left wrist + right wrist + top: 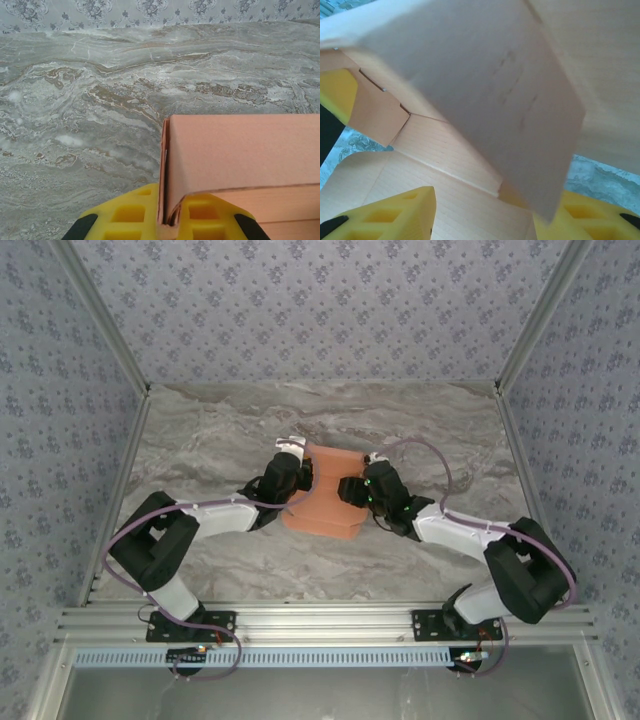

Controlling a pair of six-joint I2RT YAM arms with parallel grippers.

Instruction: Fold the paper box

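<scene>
Paper box (pixel 325 505) sits mid-table (pixel 220 430), half folded with walls up, between the two arms reaching in low from either side. Left gripper (pixel 167 220) is pinched tight on one upright wall edge. Right gripper (pixel 485 210) is spread wide, card panels between its fingers.

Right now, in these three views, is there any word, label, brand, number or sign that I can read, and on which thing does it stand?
None can be read.
The paper box is plain salmon-orange card; faint dark marks on it in the right wrist view are too blurred to read.
The table bears marble veins, the walls a flower pattern, no writing.
</scene>
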